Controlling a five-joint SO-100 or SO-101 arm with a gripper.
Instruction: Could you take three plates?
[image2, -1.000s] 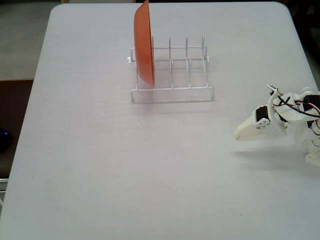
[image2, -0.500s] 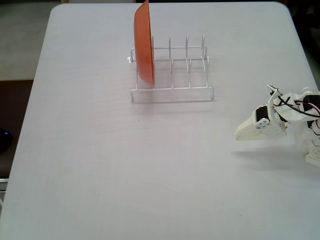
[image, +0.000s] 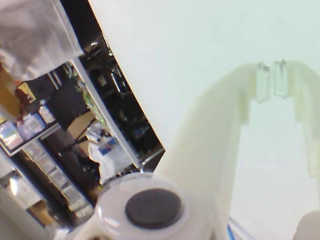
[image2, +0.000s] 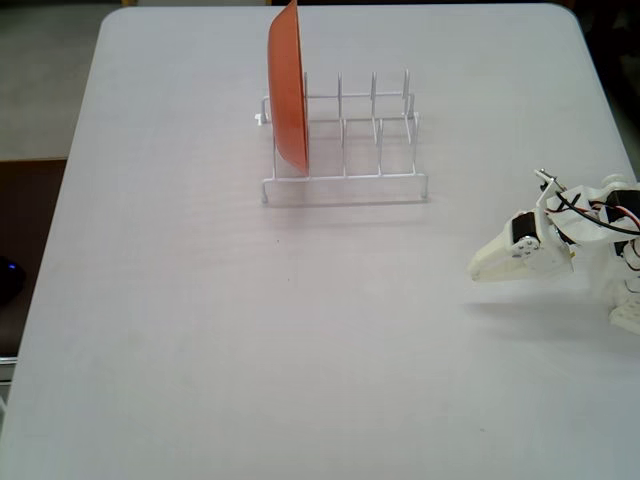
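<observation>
Only one of the three plates shows, and only in the fixed view. My white gripper (image2: 476, 271) rests low over the table at the right side of the fixed view, pointing left, well away from the rack. In the wrist view the two fingertips (image: 270, 80) stand almost together over bare white table, with nothing between them, so the gripper is shut.
An orange plate (image2: 287, 88) stands upright in the leftmost slot of a white wire rack (image2: 345, 178) at the back middle of the white table (image2: 200, 330). The wrist view shows the table edge (image: 127, 95) with dark room clutter beyond it.
</observation>
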